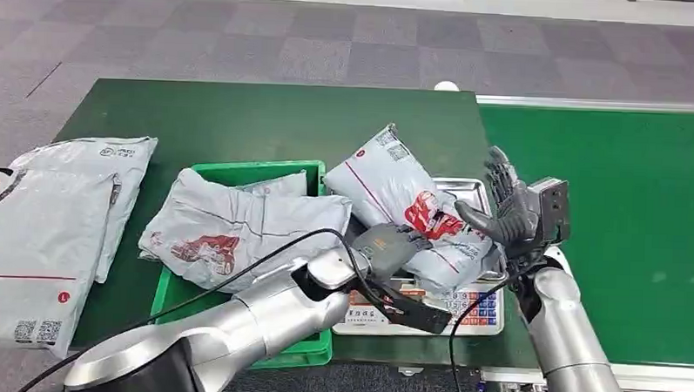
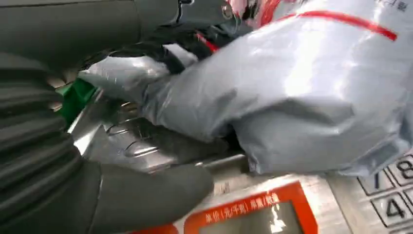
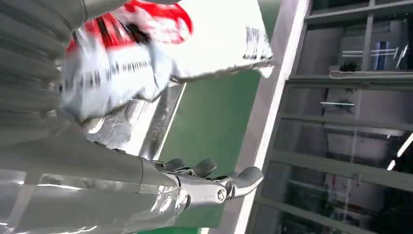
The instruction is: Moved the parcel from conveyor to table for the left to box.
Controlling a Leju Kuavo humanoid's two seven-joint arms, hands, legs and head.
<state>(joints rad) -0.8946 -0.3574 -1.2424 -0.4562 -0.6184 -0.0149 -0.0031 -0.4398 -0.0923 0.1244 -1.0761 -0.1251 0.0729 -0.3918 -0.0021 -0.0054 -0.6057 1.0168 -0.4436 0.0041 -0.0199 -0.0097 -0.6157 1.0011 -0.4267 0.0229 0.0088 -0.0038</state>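
Right hand (image 1: 508, 210) upright, fingers spread, beside parcel (image 1: 404, 207) on scale (image 1: 461, 309).

Grey parcel (image 1: 408, 207) with red stripe and red-white print, on silver scale (image 1: 475, 305) with orange-red panel. Green bin (image 1: 240, 172), dark green table (image 1: 268, 119), brighter green conveyor (image 1: 623, 188). Grey bags (image 1: 55, 221) with red marks. Floor (image 1: 201, 34) grey-purple squares.

The left hand (image 1: 392, 246) rests on the parcel (image 1: 396, 193). The right hand (image 1: 508, 210) is open beside the parcel.
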